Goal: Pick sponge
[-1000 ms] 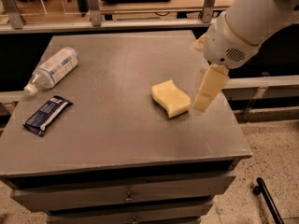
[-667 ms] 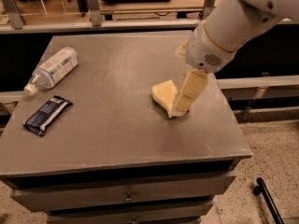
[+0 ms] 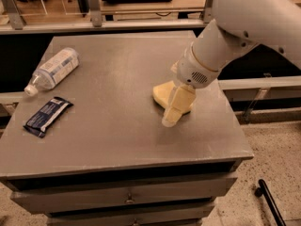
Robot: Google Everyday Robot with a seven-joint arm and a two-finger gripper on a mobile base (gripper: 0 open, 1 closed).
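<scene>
On the worktop's (image 3: 117,140) right half, the sponge (image 3: 162,93) lies flat, the claw (image 3: 175,111) low against its near side. The claw is apart, not clamped. The lift looks not yet done.

Plastic bottle (image 3: 52,71) on side, table (image 3: 117,145) left rear; dark wrapper (image 3: 47,116) nearby, toward front.

The sponge (image 3: 162,92) is a pale yellow, plain foam block, thick, lying flat on the grey table (image 3: 113,135), right of the middle and nearer the right edge than the left. Only its left part and its curved near edge show. The gripper (image 3: 170,118) hangs over its right side and hides the rest; contact between them cannot be told.
</scene>
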